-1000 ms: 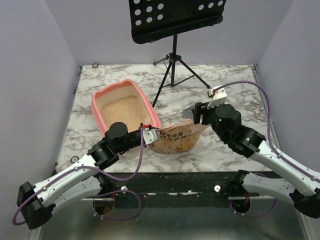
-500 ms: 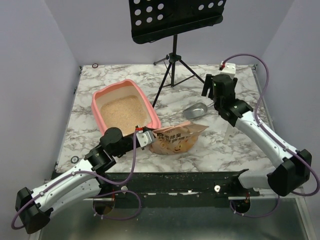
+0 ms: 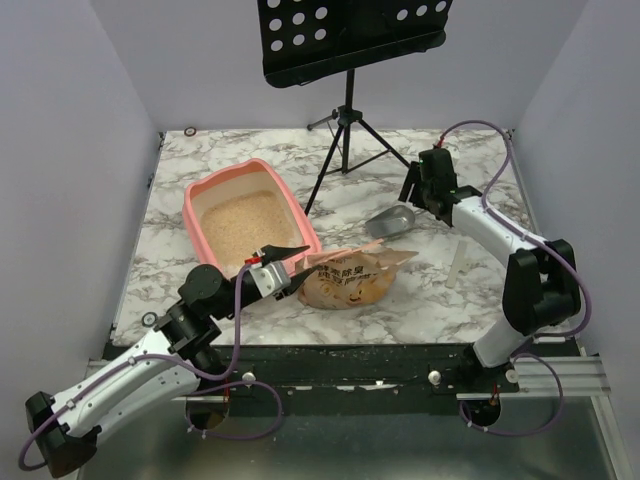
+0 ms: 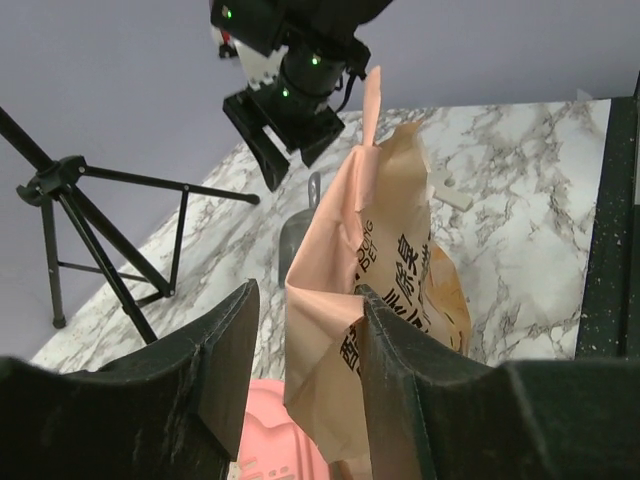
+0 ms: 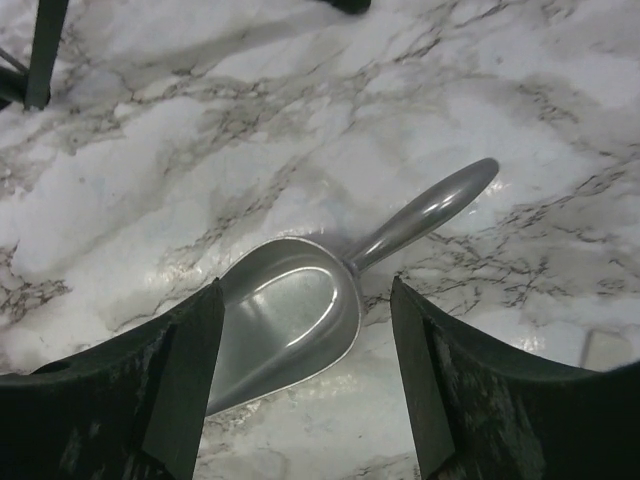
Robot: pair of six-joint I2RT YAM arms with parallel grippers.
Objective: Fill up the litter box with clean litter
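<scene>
Salmon-pink, the litter box [image 3: 196, 228] sits on the left half of the marble table [image 3: 440, 290], its long side running from near to far. Clean litter [image 3: 245, 222] covers its floor in a tan layer. Just off its near right corner lies a crinkled orange bag [image 3: 355, 278] with printed characters. The left gripper [image 3: 294, 268] is at that corner with its jaws spread; from the wrist view the bag's upper edge stands between them, with a gap on one side. Farther right, a metal scoop [image 3: 390, 221] lies on the marble. The right gripper [image 3: 412, 196] hangs over it, jaws wide apart, holding nothing. A black music stand [image 3: 345, 40] stands at the far edge.
</scene>
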